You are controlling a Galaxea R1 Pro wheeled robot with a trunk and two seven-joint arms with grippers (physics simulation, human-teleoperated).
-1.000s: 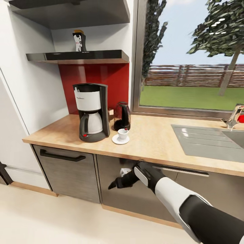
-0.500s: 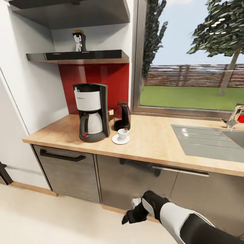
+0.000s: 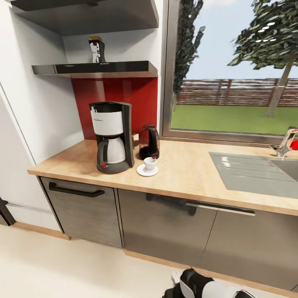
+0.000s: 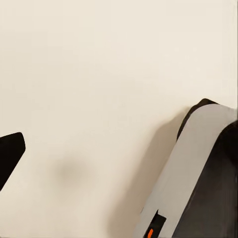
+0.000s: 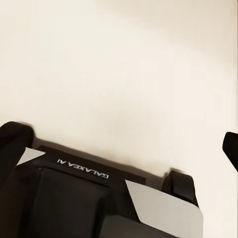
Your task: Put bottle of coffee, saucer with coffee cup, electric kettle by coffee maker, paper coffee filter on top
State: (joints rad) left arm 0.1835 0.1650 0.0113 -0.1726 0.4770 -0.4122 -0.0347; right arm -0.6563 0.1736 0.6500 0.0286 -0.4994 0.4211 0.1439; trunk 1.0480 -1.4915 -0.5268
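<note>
The right arm (image 3: pixel 203 287) has a glossy white shell over rounded black joint housings. In the right wrist view the base (image 5: pixel 74 198) is black with pale grey panels and small white "GALAXEA AI" lettering. In the left wrist view, a grey-and-black body panel (image 4: pixel 193 183) carries a small orange mark.

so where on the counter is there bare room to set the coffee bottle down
Bare kitchen countertop lies between the saucer and the sink, and left of the coffee maker. It is crowded where the electric kettle and coffee cup cluster.

The right arm (image 3: pixel 198 287) hangs low, its gripper's state apparently hidden.
</note>
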